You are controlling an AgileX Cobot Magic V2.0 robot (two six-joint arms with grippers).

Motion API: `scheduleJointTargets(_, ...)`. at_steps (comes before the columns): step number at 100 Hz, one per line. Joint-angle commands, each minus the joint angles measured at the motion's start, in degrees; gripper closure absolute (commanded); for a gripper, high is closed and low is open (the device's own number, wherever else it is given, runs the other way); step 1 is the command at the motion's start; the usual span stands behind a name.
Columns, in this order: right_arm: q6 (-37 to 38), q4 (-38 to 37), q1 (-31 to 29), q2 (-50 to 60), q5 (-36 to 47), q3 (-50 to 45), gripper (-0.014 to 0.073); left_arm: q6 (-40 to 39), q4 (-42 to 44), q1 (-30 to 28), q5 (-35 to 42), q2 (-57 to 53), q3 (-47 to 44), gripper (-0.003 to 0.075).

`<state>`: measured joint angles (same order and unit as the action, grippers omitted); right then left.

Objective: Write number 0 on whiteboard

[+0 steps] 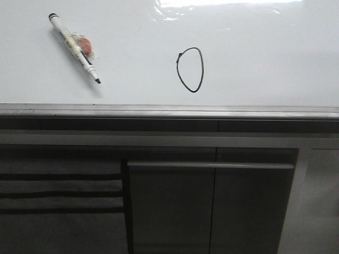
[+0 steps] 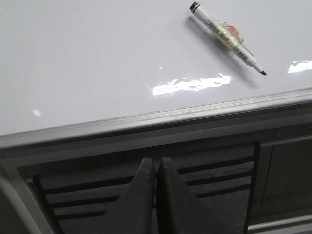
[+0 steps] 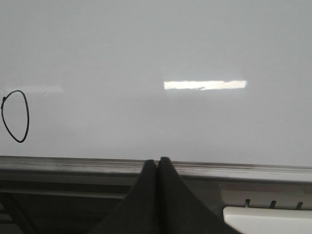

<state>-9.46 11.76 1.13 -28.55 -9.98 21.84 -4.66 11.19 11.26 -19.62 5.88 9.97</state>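
Note:
The number 0 [image 1: 190, 69], a thin black oval, is drawn near the middle of the whiteboard [image 1: 265, 58]; it also shows in the right wrist view [image 3: 15, 116]. A white marker [image 1: 74, 47] with a black cap end and bare tip lies loose on the board at the left, also in the left wrist view [image 2: 226, 38]. My left gripper [image 2: 156, 162] is shut and empty, back over the cabinet front, short of the board's frame. My right gripper [image 3: 157, 161] is shut and empty at the board's near frame edge. Neither gripper shows in the front view.
A grey metal frame [image 1: 169, 111] runs along the board's near edge. Below it are grey cabinet panels with slats [image 1: 58, 193] and a handle bar [image 1: 212, 165]. A white object [image 3: 268, 219] lies low on the cabinet side in the right wrist view.

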Motion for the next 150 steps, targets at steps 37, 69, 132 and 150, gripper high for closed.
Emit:
scheduleJointTargets(37, 0.01, 0.16, -0.34, 0.04, 4.69, 1.53, 0.0666, -0.68, -6.65, -3.16, 19.62, -6.56, -11.14, 0.0741)
scheduleJointTargets(69, 0.01, 0.16, -0.34, -0.06, 4.69, 1.53, 0.0666, 11.55, -16.90, -3.16, 20.84, -6.92, -11.14, 0.0741)
scheduleJointTargets(132, 0.01, 0.16, -0.21, 1.42, 4.69, 1.12, 0.0666, 11.55, -16.90, -3.03, 20.73, -7.59, -11.14, 0.0741)
scheduleJointTargets(150, 0.01, 0.16, -1.23, 13.85, 6.89, -5.43, 0.0666, 11.55, -16.90, -3.03, 20.73, -7.59, -11.14, 0.0741)
